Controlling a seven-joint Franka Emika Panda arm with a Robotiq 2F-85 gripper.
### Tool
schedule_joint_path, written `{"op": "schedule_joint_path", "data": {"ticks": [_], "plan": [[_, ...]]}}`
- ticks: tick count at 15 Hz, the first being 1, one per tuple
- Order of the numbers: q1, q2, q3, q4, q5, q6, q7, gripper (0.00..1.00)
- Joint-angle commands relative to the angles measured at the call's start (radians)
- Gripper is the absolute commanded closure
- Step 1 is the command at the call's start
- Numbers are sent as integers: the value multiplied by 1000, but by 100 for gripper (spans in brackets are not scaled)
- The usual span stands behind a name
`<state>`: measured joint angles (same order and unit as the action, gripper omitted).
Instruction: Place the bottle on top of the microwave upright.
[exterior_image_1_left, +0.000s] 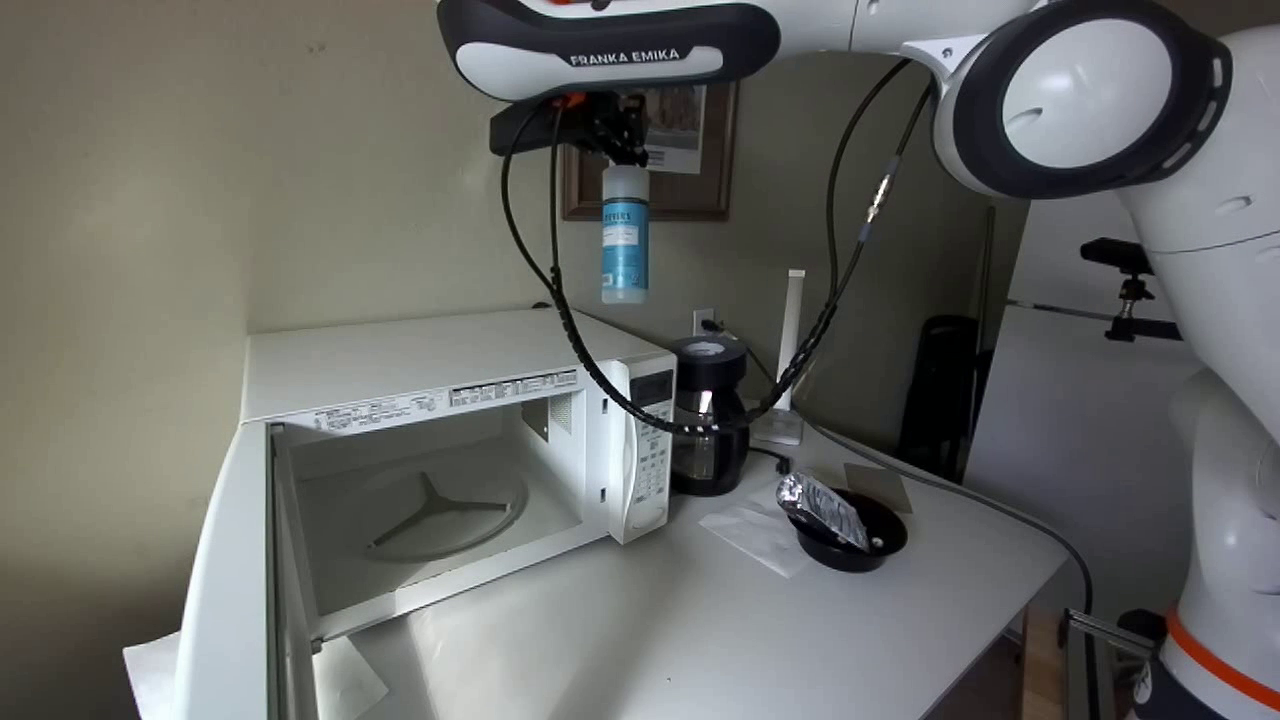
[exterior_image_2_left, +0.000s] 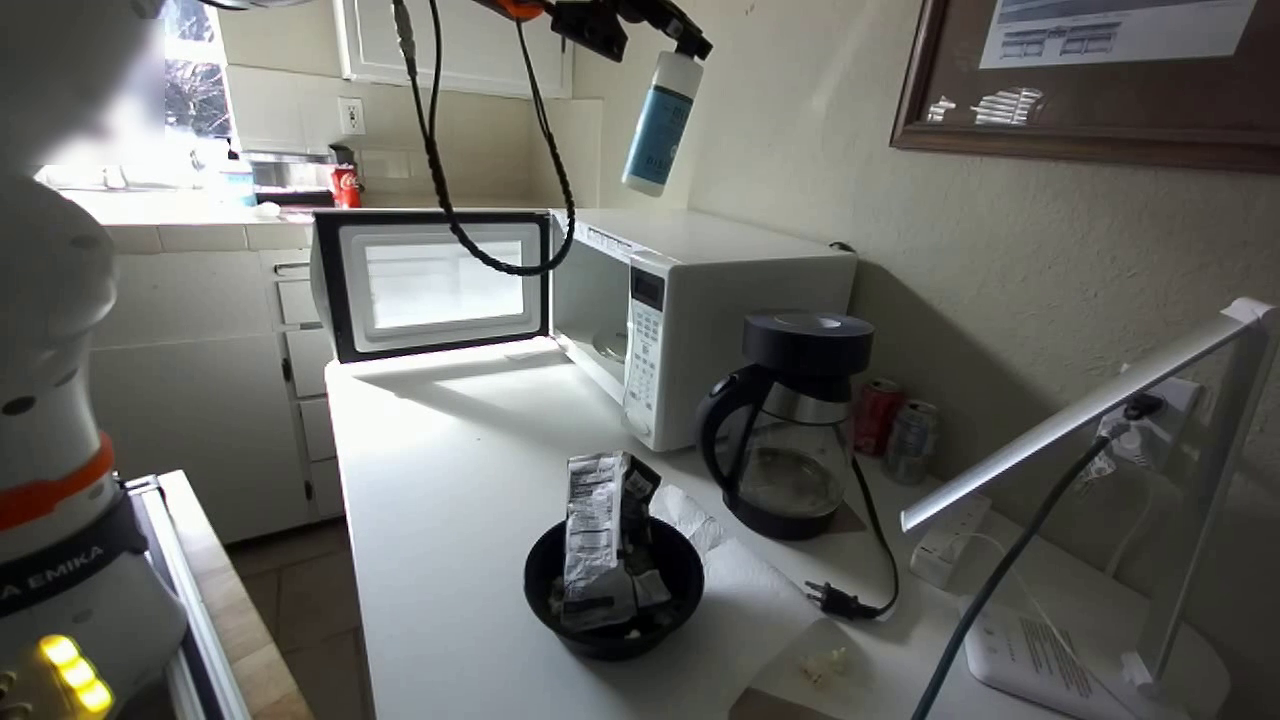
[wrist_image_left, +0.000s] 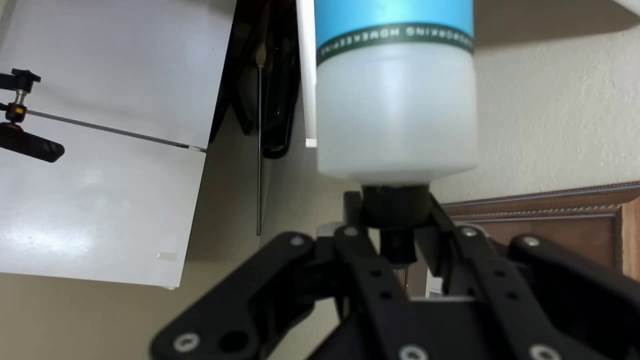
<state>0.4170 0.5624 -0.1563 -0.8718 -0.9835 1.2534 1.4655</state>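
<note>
A: Where is the bottle (exterior_image_2_left: 660, 125)?

B: In the air, hanging from the claw (wrist_image_left: 395, 210). It is higher than the microwave (exterior_image_1_left: 430, 350), and a gap shows between the two in both exterior views. Whether it is straight over the top, I can't tell.

A: Is the claw holding it firmly?

B: It is closed on the dark end of the bottle, just past the whitish part that shows large in the wrist view. How firmly, I can't say.

A: Which way up is the bottle?

B: The gripped end points up, with the blue label (exterior_image_1_left: 625, 255) below. In an exterior view the bottle (exterior_image_1_left: 625, 235) looks plumb; in an exterior view the bottle (exterior_image_2_left: 652, 150) leans.

A: And the microwave door (exterior_image_2_left: 440, 285)?

B: Wide open. A three-armed turntable support (exterior_image_1_left: 435, 503) lies inside. A black cable (exterior_image_1_left: 690, 428) loops down from the arm (exterior_image_1_left: 620, 40) in both exterior views.

A: What else is on the tabletop (exterior_image_2_left: 440, 560)?

B: A coffee pot (exterior_image_2_left: 800, 400) stands just beside the microwave, its plug (exterior_image_2_left: 848, 605) lying loose. Near the pot, by the wall, are a red can (exterior_image_2_left: 880, 415) and a silver can (exterior_image_2_left: 912, 445). A black bowl (exterior_image_2_left: 615, 645) holds a tilted foil packet (exterior_image_2_left: 600, 540) that sticks up over the rim. There is a white lamp (exterior_image_2_left: 1080, 417) too.
</note>
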Motion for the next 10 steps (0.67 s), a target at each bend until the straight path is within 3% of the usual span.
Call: {"op": "schedule_joint_path", "data": {"ticks": [1,5,6,10], "plan": [[0,0,-1,0,0,0,0,70],[0,0,-2,0,0,0,0,70],[0,0,-2,0,0,0,0,93],[17,9,-31,-18,-53,-5,73,93]]}}
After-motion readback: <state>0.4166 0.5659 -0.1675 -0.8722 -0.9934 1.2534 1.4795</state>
